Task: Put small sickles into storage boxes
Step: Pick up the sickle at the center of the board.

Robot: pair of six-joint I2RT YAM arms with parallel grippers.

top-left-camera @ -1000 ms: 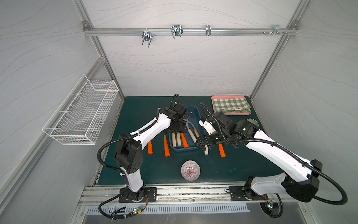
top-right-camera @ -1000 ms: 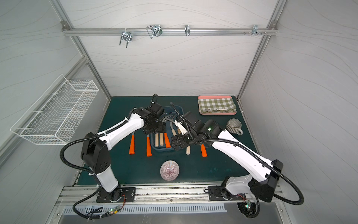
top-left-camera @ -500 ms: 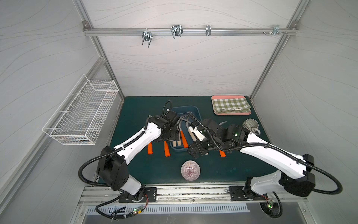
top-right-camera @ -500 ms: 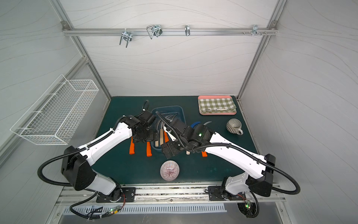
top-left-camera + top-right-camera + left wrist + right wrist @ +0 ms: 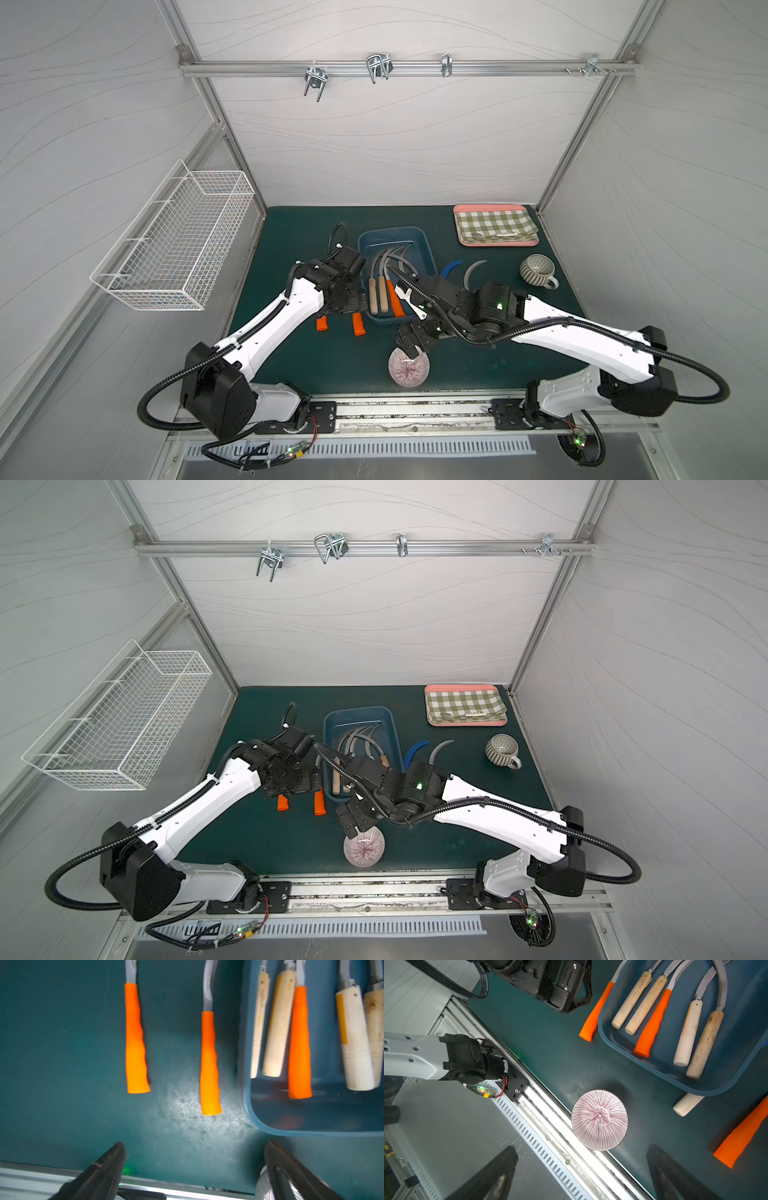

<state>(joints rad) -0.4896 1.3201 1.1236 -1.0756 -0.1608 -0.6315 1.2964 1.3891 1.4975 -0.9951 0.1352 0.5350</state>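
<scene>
Five of the small sickles (image 5: 652,1022) already lay in the dark blue storage box (image 5: 392,230) in the middle of the tabletop (image 5: 291,232), handles side by side and blades curving toward the back wall. Four lay outside it: two with orange handles (image 5: 208,1064) just beside the box on its left, and two on its right, one with a blue blade (image 5: 452,268). The left pair ran parallel to the box's long side, butt ends toward the robot's base. The left claw (image 5: 195,1145), spread wide and empty, hung just short of those butts, with the handle nearer the box roughly in line with its gap. The left arm was plainly the nearer one, and I judged a short move left toward the outer orange handle would come next. The right claw (image 5: 581,1148), also spread and empty, hovered by the striped bowl (image 5: 600,1120) at the front edge. A tag on the pink tray's (image 5: 496,207) checked cloth seemed to carry writing, too small to read.
</scene>
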